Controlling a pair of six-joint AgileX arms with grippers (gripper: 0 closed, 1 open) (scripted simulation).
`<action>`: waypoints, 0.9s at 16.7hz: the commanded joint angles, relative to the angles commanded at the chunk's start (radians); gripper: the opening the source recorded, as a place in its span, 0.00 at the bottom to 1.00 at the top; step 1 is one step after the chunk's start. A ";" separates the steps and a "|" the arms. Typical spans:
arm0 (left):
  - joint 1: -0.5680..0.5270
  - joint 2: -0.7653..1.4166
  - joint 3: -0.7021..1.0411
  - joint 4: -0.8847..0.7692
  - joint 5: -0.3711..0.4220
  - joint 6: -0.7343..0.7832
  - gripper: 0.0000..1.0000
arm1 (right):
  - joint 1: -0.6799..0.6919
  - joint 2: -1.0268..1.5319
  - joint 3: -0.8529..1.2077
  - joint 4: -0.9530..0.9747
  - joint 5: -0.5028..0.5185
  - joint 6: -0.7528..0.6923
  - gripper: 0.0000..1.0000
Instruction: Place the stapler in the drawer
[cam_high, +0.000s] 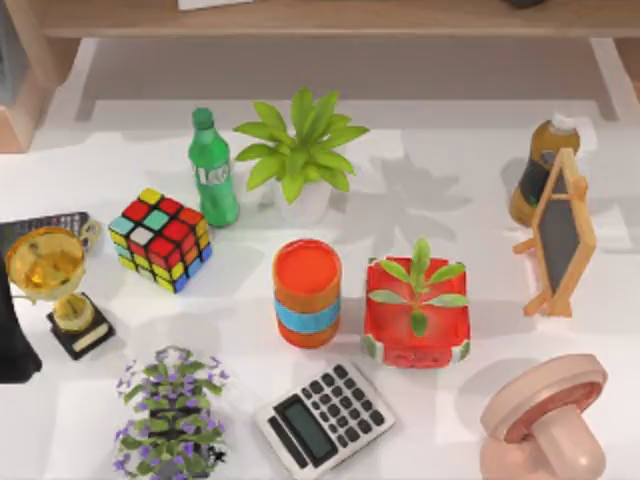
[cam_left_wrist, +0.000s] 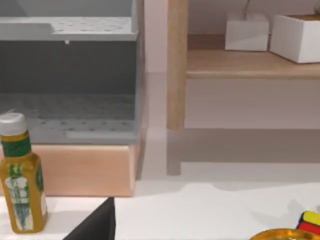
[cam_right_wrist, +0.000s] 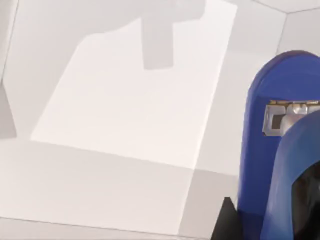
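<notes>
A: Can you read any writing anywhere?

B: Not a word. The green bottle (cam_high: 212, 168) beside the cube (cam_high: 160, 239) has a pale mark on its label, but the letters will not resolve.

A: The calculator (cam_high: 324, 418), then?

B: Its keys are blank dark squares and its screen shows no digits.

A: And the yellow bottle (cam_left_wrist: 20, 182) near the wooden cabinet (cam_left_wrist: 85, 170)?

B: A green band and a pale panel with green streaks, nothing legible. The little chalkboard (cam_high: 560, 232) is bare too.
</notes>
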 joint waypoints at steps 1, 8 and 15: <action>0.000 0.000 0.000 0.000 0.000 0.000 1.00 | 0.011 -0.019 0.008 0.010 0.007 -0.013 0.00; 0.000 0.000 0.000 0.000 0.000 0.000 1.00 | -0.054 0.086 -0.069 0.015 -0.053 0.070 0.00; 0.000 0.000 0.000 0.000 0.000 0.000 1.00 | -0.086 0.263 -0.083 -0.026 -0.125 0.234 0.00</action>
